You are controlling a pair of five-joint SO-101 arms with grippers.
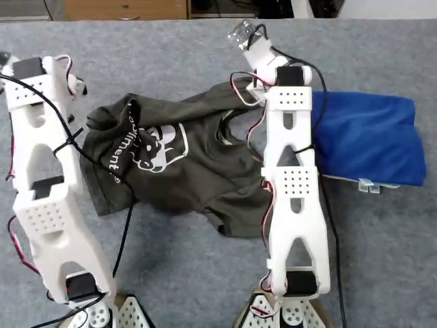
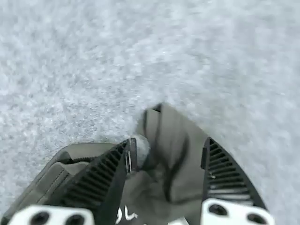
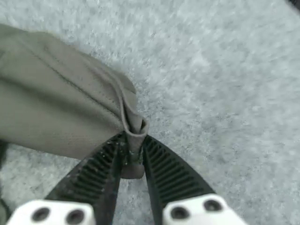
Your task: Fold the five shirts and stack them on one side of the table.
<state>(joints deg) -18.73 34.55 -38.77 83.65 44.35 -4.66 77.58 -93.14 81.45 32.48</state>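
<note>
1. The olive shirt [image 1: 184,171] lies crumpled and print-side up on the grey table [image 1: 382,260], between the two arms. The blue shirt [image 1: 369,137] is already folded and rests at the table's right side, just beside the right arm. It is probably the first piece of the stack.
2. The right gripper [image 3: 133,157] has its fingers [image 3: 164,173] drawn almost fully together. They pinch a doubled edge of the olive shirt, and the cloth stands as a narrow ridge between the ribbed pads. Holding the shirt at its edge probably serves to draw that side flat or over into a fold.
3. The left gripper [image 2: 166,173] has its fingers [image 2: 105,180] spread wide on either side of a bunched corner of the same shirt. One finger touches the cloth, the other stands just apart, and nothing is clamped. This arm appears placed to close on the corner, so that both arms would hold the garment.
</note>
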